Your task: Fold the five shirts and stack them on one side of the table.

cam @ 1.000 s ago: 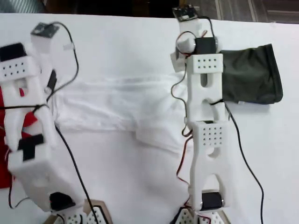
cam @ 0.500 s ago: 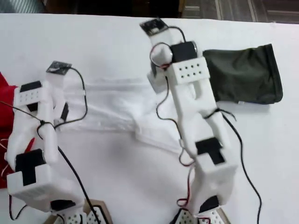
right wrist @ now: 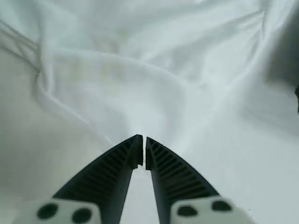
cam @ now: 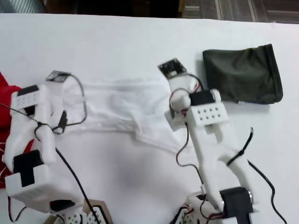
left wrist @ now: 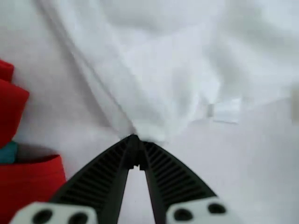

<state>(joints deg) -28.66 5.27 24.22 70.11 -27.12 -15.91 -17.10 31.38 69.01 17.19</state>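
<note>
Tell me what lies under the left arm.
A red shirt pokes out from under the left arm on the table, beside the white shirt. The arm covers most of it, so how it is folded cannot be seen.

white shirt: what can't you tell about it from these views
- White shirt: both ends lie under the arms in the high view.
- Left hand, right hand: shut against the cloth in the wrist views; a pinch cannot be confirmed.
- Red shirt: cut off by the high view's edge.
</note>
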